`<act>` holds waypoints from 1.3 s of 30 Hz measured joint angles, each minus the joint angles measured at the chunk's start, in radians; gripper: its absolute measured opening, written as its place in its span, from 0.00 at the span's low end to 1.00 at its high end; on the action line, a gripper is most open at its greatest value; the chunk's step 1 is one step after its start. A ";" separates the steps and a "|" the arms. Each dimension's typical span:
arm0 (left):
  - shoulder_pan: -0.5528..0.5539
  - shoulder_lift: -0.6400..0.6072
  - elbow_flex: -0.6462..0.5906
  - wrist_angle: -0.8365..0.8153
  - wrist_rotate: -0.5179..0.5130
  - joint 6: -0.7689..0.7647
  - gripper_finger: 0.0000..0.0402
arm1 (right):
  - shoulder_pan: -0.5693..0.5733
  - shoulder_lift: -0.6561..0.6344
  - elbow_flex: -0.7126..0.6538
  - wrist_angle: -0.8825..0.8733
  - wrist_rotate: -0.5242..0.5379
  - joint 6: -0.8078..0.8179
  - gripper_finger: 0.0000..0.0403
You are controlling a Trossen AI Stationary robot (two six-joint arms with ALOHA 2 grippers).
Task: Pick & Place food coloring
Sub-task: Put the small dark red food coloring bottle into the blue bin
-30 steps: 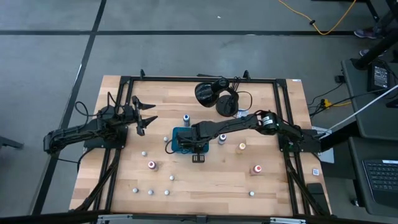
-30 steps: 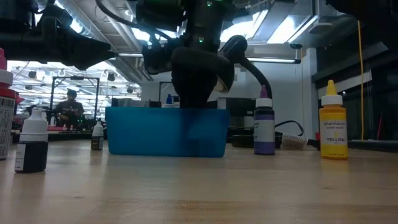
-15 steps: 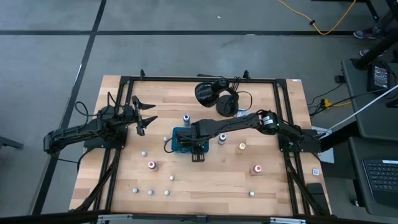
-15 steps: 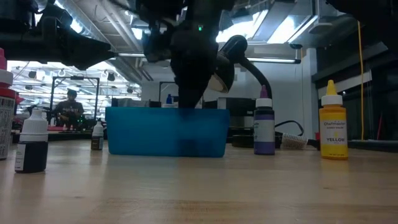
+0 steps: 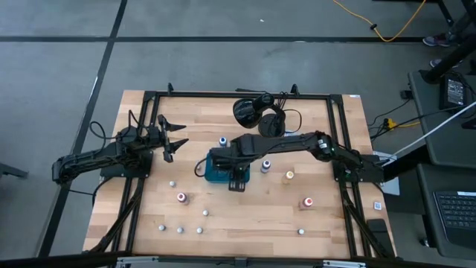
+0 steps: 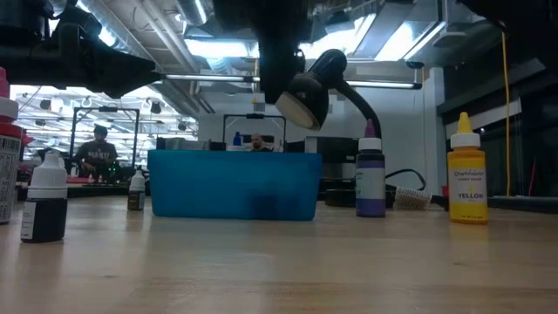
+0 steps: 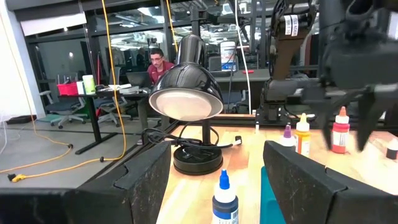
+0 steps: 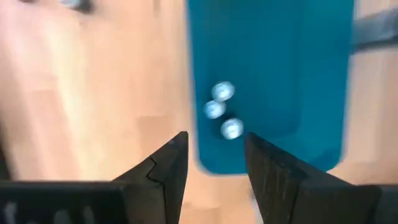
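Three of the little food coloring bottles (image 8: 222,111) are sitting in the teal tray (image 8: 267,50), bunched together with their pale caps touching or nearly so, directly below the right gripper (image 8: 214,163). That gripper hangs above the tray with nothing between its fingers, which stand partly apart with a modest gap. From overhead the right gripper (image 5: 236,173) is over the tray's (image 5: 216,177) right part.

The rest of the set is spread over the wooden table (image 5: 327,216). Just to the gripper's right stands a purple bottle (image 5: 265,165), then a yellow one (image 5: 289,176) a bit further out, and a red-topped one (image 5: 307,202) beyond that toward the front. A blue-topped bottle (image 5: 222,141) stands behind the tray, and another red one (image 5: 181,198) is off to the gripper's front-left, with a few tiny pale ones scattered near the front edge.

From table level the purple bottle (image 6: 370,181) and yellow bottle (image 6: 467,180) stand upright to the right of the tray (image 6: 234,184).

A black desk lamp (image 5: 258,113) sits at the back of the table. The left gripper (image 5: 176,138) waits well off to the left, fingers spread wide and empty.
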 joint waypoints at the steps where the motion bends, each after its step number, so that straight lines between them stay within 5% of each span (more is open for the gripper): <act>1: 0.000 0.000 0.000 0.000 0.000 0.000 0.63 | 0.006 -0.015 -0.010 -0.003 -0.026 0.012 0.39; 7: 0.000 0.000 0.000 0.000 0.000 0.000 0.63 | 0.087 -0.077 -0.017 -0.100 -0.063 0.069 0.39; 19: 0.000 0.000 0.000 0.000 0.000 0.000 0.62 | 0.297 -0.153 -0.095 -0.164 0.228 0.266 0.39; 29: 0.000 0.000 0.000 0.000 0.000 0.000 0.62 | 0.388 -0.319 -0.435 -0.149 0.154 0.442 0.39; 39: 0.000 0.000 0.000 0.000 0.000 0.000 0.62 | 0.517 -0.509 -0.751 0.043 0.104 0.681 0.39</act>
